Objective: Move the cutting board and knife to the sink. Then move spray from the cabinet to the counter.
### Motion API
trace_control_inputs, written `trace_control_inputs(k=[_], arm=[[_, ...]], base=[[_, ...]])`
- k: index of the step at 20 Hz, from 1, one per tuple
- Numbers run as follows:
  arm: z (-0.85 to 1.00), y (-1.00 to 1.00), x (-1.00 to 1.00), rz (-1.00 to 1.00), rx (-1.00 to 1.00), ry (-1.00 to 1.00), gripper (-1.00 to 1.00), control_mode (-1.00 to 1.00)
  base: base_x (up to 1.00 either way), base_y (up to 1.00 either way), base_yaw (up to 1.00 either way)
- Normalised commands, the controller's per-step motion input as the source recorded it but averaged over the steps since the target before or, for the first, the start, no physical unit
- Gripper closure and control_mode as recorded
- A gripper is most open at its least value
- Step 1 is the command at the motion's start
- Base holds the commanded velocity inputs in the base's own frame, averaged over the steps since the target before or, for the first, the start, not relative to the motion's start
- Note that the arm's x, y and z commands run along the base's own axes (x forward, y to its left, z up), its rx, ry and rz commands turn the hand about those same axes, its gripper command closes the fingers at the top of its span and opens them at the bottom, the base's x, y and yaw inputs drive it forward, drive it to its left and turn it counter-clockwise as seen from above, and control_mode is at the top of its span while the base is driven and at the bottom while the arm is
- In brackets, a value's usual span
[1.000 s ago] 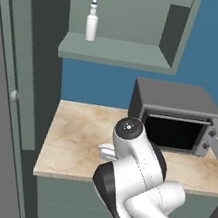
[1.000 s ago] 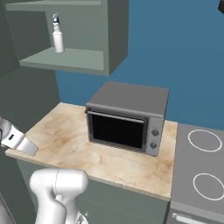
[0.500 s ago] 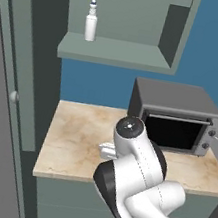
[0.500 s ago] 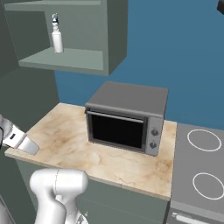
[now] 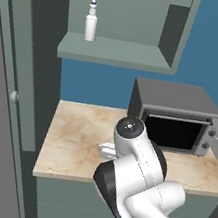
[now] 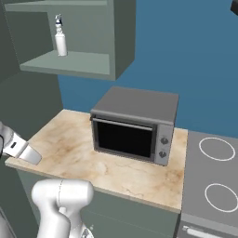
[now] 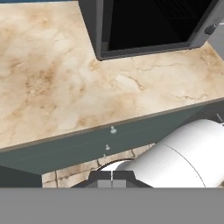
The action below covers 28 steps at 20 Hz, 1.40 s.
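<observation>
The spray (image 5: 91,21) stands upright on the lower shelf of the open cabinet (image 5: 115,56), toward its left end, high above the counter (image 5: 78,136). Over to the right, a grey oven (image 5: 173,115) sits on that marbled top. In the hand view the gripper (image 7: 112,178) hangs before the counter's front edge, jaws pressed together, holding nothing.

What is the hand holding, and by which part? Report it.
Nothing is held. The hand is shut with nothing between its fingertips, above counter height, by the counter's front edge. The spray stands on the cabinet shelf.
</observation>
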Motion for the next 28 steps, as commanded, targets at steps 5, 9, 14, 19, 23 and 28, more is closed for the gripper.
trace_control_inputs(k=[5, 9, 14, 19, 23, 28], arm=[[0.00, 0.00, 0.00, 0.00, 0.00, 0.00, 1.00, 1.00], [0.00, 0.00, 0.00, 0.00, 0.00, 0.00, 1.00, 1.00], [0.26, -0.01, 0.00, 0.24, 0.05, -0.13, 1.00, -1.00], [0.38, 0.00, 0.00, 0.22, 0.02, -0.03, 1.00, -1.00], [0.46, 0.02, 0.07, 0.13, 0.00, 0.00, 1.00, -1.00], [0.50, 0.00, 0.03, 0.10, 0.00, 0.00, 1.00, -1.00]], base=[[0.00, 0.00, 0.07], [0.00, 0.00, 0.16], [0.00, 0.00, 0.00], [0.00, 0.00, 0.00], [0.00, 0.00, 0.00], [0.00, 0.00, 0.00]])
